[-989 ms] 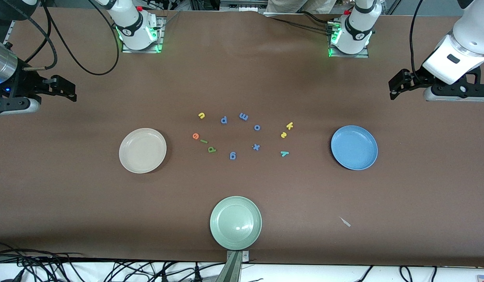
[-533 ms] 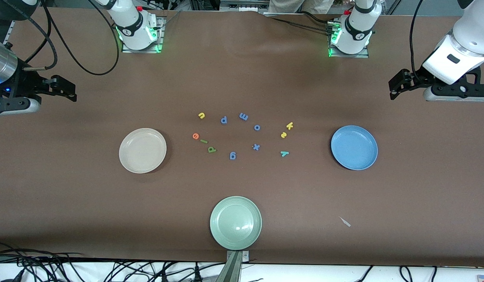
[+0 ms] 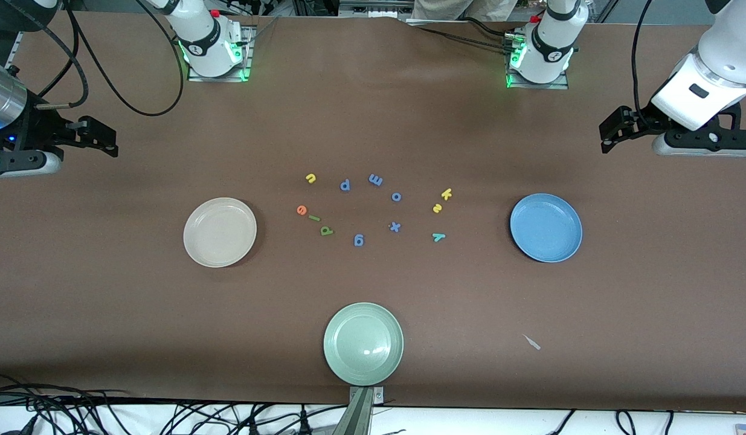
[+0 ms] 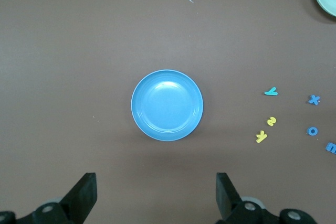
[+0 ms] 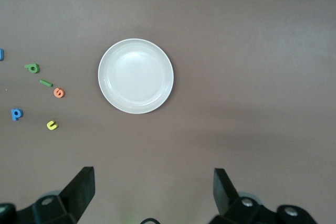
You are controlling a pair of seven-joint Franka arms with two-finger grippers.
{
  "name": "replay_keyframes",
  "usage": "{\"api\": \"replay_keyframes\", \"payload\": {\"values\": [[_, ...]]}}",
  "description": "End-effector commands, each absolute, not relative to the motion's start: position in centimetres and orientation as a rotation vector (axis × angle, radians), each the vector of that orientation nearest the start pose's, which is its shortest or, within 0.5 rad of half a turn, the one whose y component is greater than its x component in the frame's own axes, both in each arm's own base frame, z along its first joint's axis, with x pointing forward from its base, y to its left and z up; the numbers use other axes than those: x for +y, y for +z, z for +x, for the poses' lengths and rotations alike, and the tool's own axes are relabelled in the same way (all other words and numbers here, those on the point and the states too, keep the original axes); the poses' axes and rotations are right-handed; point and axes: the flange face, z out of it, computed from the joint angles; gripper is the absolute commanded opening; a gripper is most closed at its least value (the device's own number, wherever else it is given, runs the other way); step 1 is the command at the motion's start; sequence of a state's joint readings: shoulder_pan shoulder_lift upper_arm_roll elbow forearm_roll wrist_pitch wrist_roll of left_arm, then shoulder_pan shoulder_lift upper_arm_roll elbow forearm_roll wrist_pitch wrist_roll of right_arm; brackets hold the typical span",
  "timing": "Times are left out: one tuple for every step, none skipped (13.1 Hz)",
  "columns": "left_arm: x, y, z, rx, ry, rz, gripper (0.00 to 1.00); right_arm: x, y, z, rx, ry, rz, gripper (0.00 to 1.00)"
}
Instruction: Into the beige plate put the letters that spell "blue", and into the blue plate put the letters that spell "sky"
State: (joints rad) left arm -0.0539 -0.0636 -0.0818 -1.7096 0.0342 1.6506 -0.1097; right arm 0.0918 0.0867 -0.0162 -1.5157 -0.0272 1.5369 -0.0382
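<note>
The beige plate (image 3: 220,232) (image 5: 135,75) and the blue plate (image 3: 546,228) (image 4: 167,105) lie empty, with loose letters on the table between them. Toward the beige plate lie the yellow u (image 3: 311,177), orange e (image 3: 301,209), light green l (image 3: 314,217) and olive b (image 3: 326,230). Toward the blue plate lie the yellow k (image 3: 446,193), yellow s (image 3: 437,208) and teal y (image 3: 438,237). My right gripper (image 3: 107,140) (image 5: 153,174) hangs open over its end of the table. My left gripper (image 3: 610,134) (image 4: 156,179) hangs open over the other end. Both arms wait.
Several blue letters (image 3: 376,179) lie among the coloured ones in the middle. A pale green plate (image 3: 363,343) sits near the table's front edge. A small pale scrap (image 3: 533,342) lies nearer the front camera than the blue plate.
</note>
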Motion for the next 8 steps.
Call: {"api": "replay_keyframes", "payload": {"values": [[-7.3,59.1,53.8,0.074,0.08,-3.126,1.0,4.0,60.1,57.6,-0.163,0.079,-3.172,1.0],[-7.8,58.2,54.0,0.089,0.12,-3.123,1.0,3.9,60.1,57.6,-0.161,0.079,-3.171,1.0],[-8.7,57.4,54.1,0.118,0.143,-3.118,1.0,4.1,60.1,57.6,-0.166,0.079,-3.174,1.0],[-10.4,55.8,54.6,0.158,0.19,-3.111,1.0,4.0,60.1,57.6,-0.166,0.077,-3.175,1.0],[-12.0,54.1,54.9,0.185,0.235,-3.105,1.0,3.8,60.0,57.8,-0.156,0.077,-3.174,1.0],[-12.9,53.0,55.2,0.21,0.259,-3.095,1.0,3.2,59.7,57.9,-0.142,0.082,-3.173,1.0],[-13.4,51.7,55.8,0.224,0.291,-3.095,1.0,3.3,58.7,58.4,-0.142,0.108,-3.175,1.0],[-14.3,50.7,56.7,0.243,0.309,-3.097,1.0,3.4,58.3,58.6,-0.147,0.121,-3.174,1.0]]}}
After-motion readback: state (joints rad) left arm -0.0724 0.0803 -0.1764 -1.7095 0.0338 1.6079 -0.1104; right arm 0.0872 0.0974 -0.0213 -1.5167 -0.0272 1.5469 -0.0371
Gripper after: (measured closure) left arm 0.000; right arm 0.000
